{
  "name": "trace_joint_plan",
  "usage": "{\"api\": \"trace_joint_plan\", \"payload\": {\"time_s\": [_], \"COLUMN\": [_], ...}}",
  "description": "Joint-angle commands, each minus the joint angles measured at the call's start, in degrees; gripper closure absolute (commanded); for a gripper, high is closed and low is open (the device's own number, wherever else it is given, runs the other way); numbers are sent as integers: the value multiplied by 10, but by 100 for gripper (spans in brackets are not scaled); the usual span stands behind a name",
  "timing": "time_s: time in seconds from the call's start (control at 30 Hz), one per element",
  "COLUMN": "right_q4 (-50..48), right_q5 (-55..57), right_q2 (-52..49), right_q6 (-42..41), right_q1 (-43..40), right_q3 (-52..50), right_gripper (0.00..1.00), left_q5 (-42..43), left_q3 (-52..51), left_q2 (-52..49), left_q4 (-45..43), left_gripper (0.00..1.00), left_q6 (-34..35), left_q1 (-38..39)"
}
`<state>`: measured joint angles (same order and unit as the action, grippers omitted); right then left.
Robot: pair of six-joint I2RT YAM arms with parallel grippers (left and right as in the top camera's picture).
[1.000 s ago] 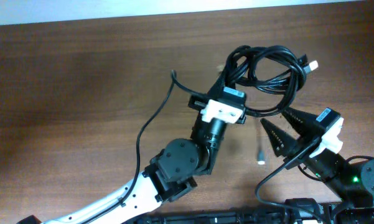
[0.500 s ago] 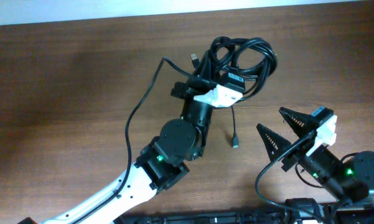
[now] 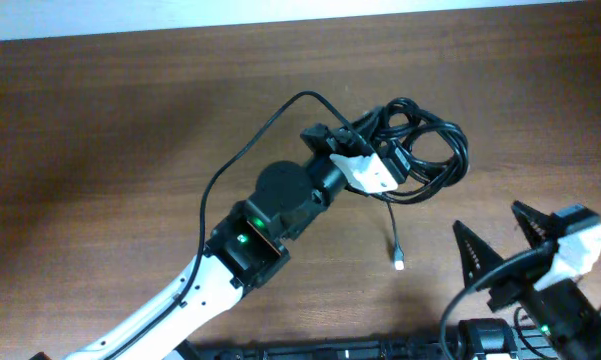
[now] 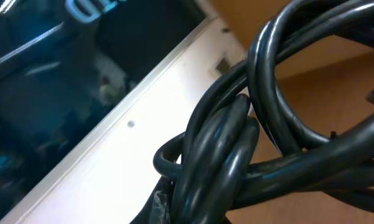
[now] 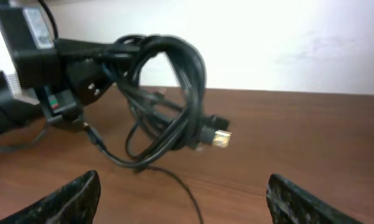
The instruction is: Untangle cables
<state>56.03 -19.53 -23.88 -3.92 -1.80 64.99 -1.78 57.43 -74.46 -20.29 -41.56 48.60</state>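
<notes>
The cables (image 3: 425, 150) are a bunch of thin black looped cords, held up off the wooden table by my left gripper (image 3: 380, 160), which is shut on them. One loose end hangs down to a small plug (image 3: 399, 264). In the left wrist view the cables (image 4: 236, 137) fill the right half close up. In the right wrist view the bundle (image 5: 174, 99) hangs ahead of me with a gold-tipped plug (image 5: 219, 139) sticking out. My right gripper (image 3: 515, 250) is open and empty, at the lower right, apart from the cables.
The brown wooden table (image 3: 100, 130) runs under both arms. A white wall edge (image 3: 280, 12) lines the far side. The left arm's own black wire (image 3: 240, 160) arcs over the table to the left of the gripper.
My left gripper has turned with the cable bundle, the hanging plug following. My right gripper has drawn back toward the lower right corner, away from the bundle.
</notes>
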Motion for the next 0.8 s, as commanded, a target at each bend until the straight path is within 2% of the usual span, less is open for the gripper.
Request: {"api": "trace_joint_plan", "payload": {"time_s": [0.0,0.13,0.17,0.2,0.27,0.33,0.5,0.77], "right_q4": [12,12,11,10,10,3,-6,-10], "right_q5": [42,41,31,6,-57,-136,-222,-262], "right_q2": [1,1,1,1,1,1,0,-9], "right_q6": [37,52,53,68,110,136,146,146], "right_q1": [3,3,3,3,3,3,3,3], "right_q3": [26,26,26,26,26,26,26,26], "right_gripper": [16,15,12,8,7,4,1,1], "left_q5": [174,316,355,422,520,592,617,646], "left_q3": [10,10,10,10,10,10,10,10], "left_q2": [15,15,15,15,15,15,15,14], "left_q4": [-7,-14,-16,-20,-31,-46,-52,-61], "left_gripper": [100,100,100,100,100,100,100,100], "left_q6": [-4,-4,-4,-4,-4,-4,-6,-44], "left_q1": [-39,-82,-94,-112,-135,-152,-153,-142]}}
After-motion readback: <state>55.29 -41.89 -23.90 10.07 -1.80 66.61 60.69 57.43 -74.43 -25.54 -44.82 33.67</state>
